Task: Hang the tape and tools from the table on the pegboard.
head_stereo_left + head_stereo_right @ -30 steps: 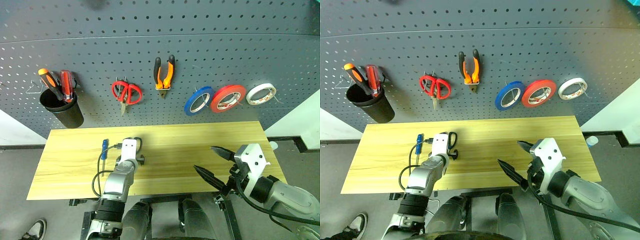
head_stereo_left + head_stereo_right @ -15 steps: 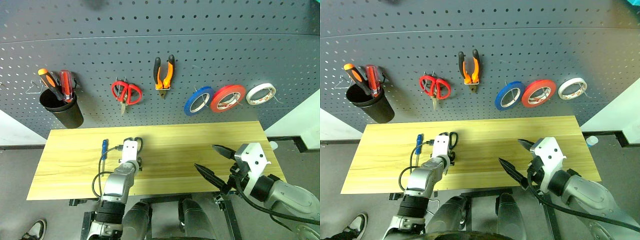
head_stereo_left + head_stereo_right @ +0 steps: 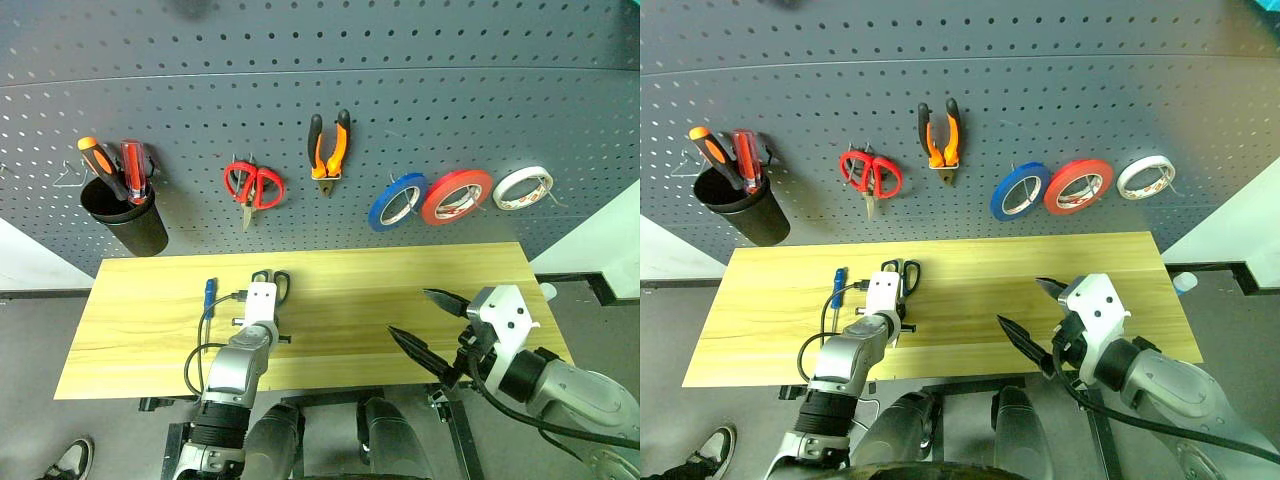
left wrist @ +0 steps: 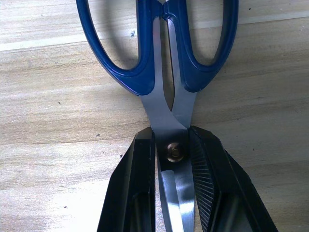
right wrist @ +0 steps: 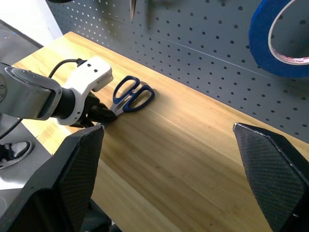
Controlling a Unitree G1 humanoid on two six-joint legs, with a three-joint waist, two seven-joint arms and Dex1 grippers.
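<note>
- Your left tool (image 4: pixel 173 159) has closed: its black fingers (image 4: pixel 137 183), spread wide a second ago, now clamp the blue-handled scissors (image 4: pixel 164 63) at the pivot screw.
- The scissors' handle loops now show just beyond the left tool on the counter (image 3: pixel 400 290), pointing toward the pegboard.

Bright, even light falls from above. The pegboard (image 3: pixel 200 60) rows bow at the edges. The table (image 3: pixel 380 280) shows soft shadows.

The scissors (image 4: pixel 166 92) have bright, smooth steel blades and glossy dark blue plastic handles. The table (image 4: pixel 58 96) is pale matt wood with fine grain. The black fingers (image 4: pixel 205 179) carry ribbed, matt pads. The pegboard (image 3: pixel 450 90) looks matt grey.
</note>
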